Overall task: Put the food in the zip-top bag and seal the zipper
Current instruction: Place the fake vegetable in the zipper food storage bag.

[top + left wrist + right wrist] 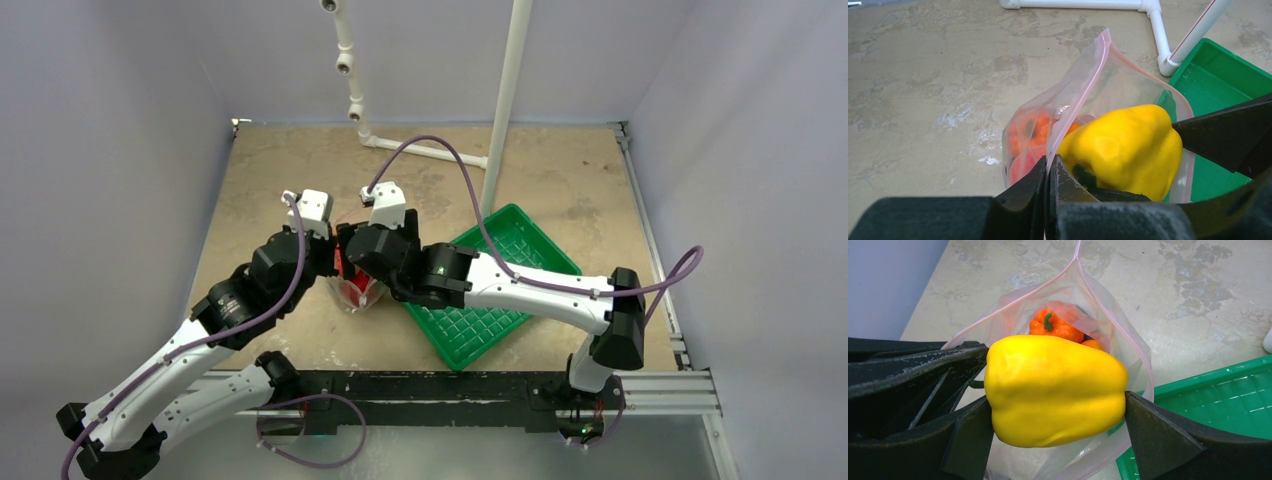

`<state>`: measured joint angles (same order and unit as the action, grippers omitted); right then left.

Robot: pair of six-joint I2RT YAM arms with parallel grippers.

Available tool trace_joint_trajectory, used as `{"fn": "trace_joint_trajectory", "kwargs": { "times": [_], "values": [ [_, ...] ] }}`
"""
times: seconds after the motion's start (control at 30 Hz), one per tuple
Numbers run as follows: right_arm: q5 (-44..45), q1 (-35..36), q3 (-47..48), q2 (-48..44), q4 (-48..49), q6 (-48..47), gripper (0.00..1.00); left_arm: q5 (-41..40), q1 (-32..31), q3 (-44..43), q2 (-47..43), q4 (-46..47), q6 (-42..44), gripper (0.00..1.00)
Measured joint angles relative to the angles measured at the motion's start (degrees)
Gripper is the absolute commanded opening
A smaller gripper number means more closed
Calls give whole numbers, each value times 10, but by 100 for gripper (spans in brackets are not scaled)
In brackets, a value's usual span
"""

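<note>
The zip-top bag [1100, 70] stands open on the table, its pink zipper [1079, 90] running up the mouth edge. My left gripper [1049, 170] is shut on that edge and holds the mouth up. A yellow pepper [1053, 390] sits in the mouth of the bag, and my right gripper [1058, 410] is opening around it, one finger [1158, 435] on each side. Inside the bag lie an orange fruit [1053, 327] and a red piece [1023, 167]. From above, both grippers crowd over the bag [358, 292] and hide most of it.
A green ribbed tray [505, 250] lies right of the bag, under my right arm. A white pipe frame [505, 100] stands behind it, its foot [1160, 45] close to the tray's corner. Bare tan tabletop stretches to the left and behind.
</note>
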<state>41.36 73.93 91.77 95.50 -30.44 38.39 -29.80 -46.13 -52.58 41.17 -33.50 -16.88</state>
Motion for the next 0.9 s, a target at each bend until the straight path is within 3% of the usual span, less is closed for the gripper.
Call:
{"fn": "trace_joint_trajectory", "kwargs": {
  "times": [0.53, 0.9],
  "values": [
    [29, 1, 40, 18, -26, 25, 99, 0, 0, 0, 0, 0, 0, 0],
    [23, 3, 35, -20, -11, 30, 99, 0, 0, 0, 0, 0, 0, 0]
  ]
}}
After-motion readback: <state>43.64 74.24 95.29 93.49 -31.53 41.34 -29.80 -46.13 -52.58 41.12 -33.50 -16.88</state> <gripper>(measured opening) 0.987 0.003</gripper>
